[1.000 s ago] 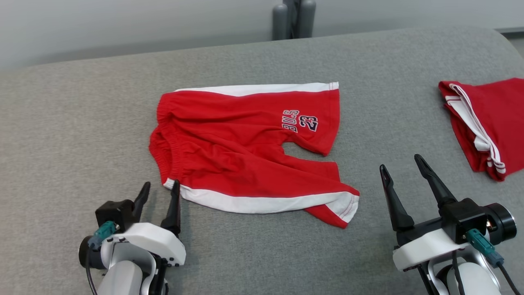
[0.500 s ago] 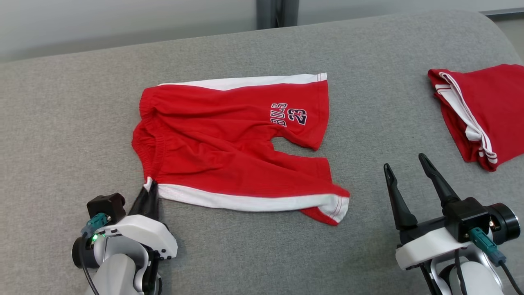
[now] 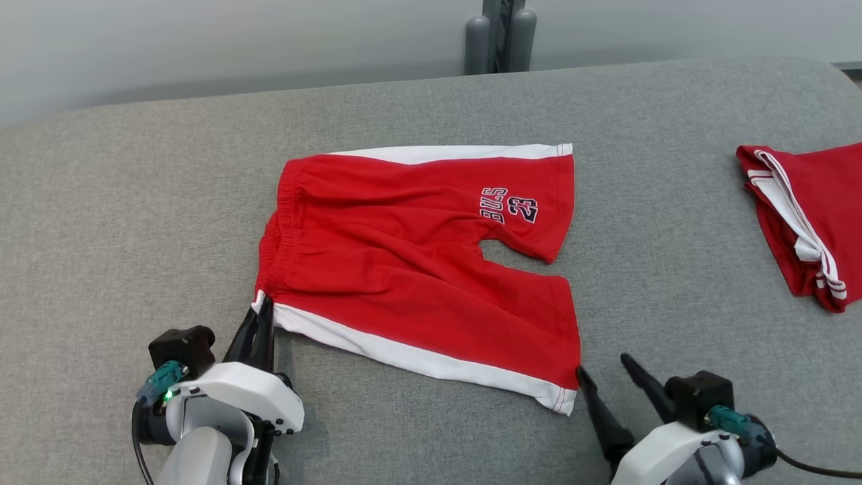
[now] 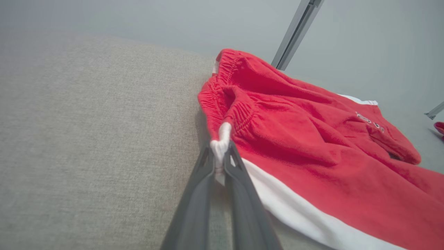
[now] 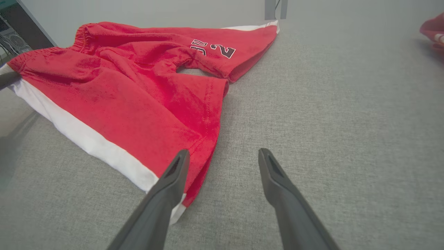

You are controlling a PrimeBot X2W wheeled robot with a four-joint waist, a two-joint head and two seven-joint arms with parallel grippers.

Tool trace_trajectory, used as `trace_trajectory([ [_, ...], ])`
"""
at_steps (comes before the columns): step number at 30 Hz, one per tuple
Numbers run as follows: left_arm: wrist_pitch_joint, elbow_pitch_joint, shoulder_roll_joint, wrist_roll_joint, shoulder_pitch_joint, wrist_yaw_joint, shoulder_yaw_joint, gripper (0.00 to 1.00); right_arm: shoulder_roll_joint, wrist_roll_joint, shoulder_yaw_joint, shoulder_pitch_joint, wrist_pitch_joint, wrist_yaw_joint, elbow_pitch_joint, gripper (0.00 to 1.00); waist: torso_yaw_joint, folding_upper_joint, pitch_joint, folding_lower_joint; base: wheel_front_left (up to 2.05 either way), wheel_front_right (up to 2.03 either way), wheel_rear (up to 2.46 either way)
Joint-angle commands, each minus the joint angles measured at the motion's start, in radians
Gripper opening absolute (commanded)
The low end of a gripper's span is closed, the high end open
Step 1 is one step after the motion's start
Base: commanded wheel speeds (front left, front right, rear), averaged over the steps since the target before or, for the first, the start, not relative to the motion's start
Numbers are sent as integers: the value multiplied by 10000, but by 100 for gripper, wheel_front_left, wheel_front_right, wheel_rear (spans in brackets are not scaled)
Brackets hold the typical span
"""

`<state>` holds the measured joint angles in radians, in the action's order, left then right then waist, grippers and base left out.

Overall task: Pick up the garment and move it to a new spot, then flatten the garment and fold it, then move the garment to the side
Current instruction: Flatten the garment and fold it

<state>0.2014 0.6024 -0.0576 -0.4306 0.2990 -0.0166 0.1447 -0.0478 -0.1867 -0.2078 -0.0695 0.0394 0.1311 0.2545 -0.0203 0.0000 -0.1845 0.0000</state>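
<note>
The shorts [image 3: 417, 269] lie mid-counter [image 3: 135, 202]. The left end effector [image 3: 261, 316] meets their near-left corner, and the right end effector [image 3: 603, 364] sits at their near-right hem. At the far right lies what seems to be a folded garment [image 3: 815, 215].

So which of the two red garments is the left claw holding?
The spread-out shorts printed 23, pinched at the waistband corner; the folded garment lies apart, untouched.

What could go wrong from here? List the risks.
1. The left pincer pinches only the white waistband corner of the shorts; a pull could slip it free.
2. The right pincer stands open with the leg hem by one finger, not clearly between the two; closing now might miss the cloth.
</note>
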Motion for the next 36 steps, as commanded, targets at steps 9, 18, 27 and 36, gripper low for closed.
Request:
trace_trajectory([
  [9,-208,-610,-43,-113,-420,189,171,0,-59,-1204,-653,161,-946,-7,572,100,183,0,152,0,0,0,0],
  [18,-314,-930,-41,-183,-566,253,314,0,-54,-2141,-1080,1,-1271,-7,1160,100,377,0,189,0,0,0,0],
  [27,-399,-1191,-106,-239,-630,282,401,0,-52,-2550,-1357,-461,-831,-7,1508,0,526,0,162,0,0,0,0],
  [36,-606,-1801,-143,-699,-823,-24,327,0,-118,-1792,-920,-847,88,-7,848,0,499,0,431,0,0,0,0],
])
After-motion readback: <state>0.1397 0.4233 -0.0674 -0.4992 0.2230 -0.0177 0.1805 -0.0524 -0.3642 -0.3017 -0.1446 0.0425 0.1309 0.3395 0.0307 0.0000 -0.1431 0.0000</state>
